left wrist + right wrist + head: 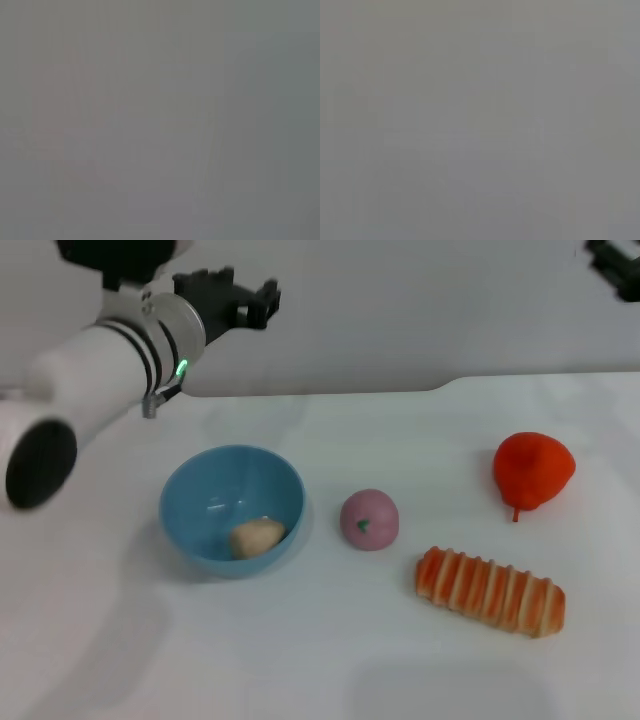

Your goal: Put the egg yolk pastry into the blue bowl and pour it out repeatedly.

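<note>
The beige egg yolk pastry (pixel 257 537) lies inside the light blue bowl (pixel 200 495), which stands upright on the white table's left part. My left gripper (pixel 243 298) is raised high above and behind the bowl, well apart from it, open and empty. My right gripper (pixel 617 265) shows only partly at the far top right corner, away from everything. Both wrist views show only plain grey, with none of these things in them.
A pink-mauve ball with a green speck (pixel 369 519) sits just right of the bowl. A long orange-striped bread (pixel 490 591) lies at the front right. A red pear-shaped fruit (pixel 533 471) sits at the right. The table's far edge (pixel 330 392) runs behind.
</note>
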You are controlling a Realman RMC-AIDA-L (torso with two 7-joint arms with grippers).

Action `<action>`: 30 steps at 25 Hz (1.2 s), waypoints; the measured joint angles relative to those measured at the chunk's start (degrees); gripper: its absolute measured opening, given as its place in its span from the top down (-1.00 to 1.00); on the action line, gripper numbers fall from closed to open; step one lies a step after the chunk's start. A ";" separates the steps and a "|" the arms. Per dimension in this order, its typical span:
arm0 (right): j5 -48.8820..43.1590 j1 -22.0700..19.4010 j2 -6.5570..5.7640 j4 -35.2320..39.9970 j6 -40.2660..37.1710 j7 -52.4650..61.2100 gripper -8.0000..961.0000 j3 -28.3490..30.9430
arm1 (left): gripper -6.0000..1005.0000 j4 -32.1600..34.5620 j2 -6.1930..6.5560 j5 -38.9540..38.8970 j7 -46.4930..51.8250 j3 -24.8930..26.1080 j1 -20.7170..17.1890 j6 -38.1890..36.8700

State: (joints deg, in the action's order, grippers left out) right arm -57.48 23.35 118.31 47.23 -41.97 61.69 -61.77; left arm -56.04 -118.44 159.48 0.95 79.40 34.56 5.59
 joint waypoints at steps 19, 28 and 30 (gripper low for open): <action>29.18 -3.77 0.12 -29.84 -19.20 -32.18 -0.10 8.46 | 0.01 17.26 0.04 -10.18 7.86 -18.44 -8.45 -38.66; 29.05 -4.75 0.26 -31.61 -19.63 -28.14 -0.24 8.23 | -0.09 15.17 0.55 -9.00 7.55 -19.21 -12.66 -39.25; 28.29 -4.69 0.44 -31.64 -19.67 -28.91 -0.31 7.78 | -0.11 15.88 0.47 -8.42 7.36 -19.53 -12.73 -39.53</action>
State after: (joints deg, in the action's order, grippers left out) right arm -29.19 18.66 118.75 15.60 -61.64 32.77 -53.99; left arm -40.16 -117.97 151.06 8.32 59.86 21.83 -33.94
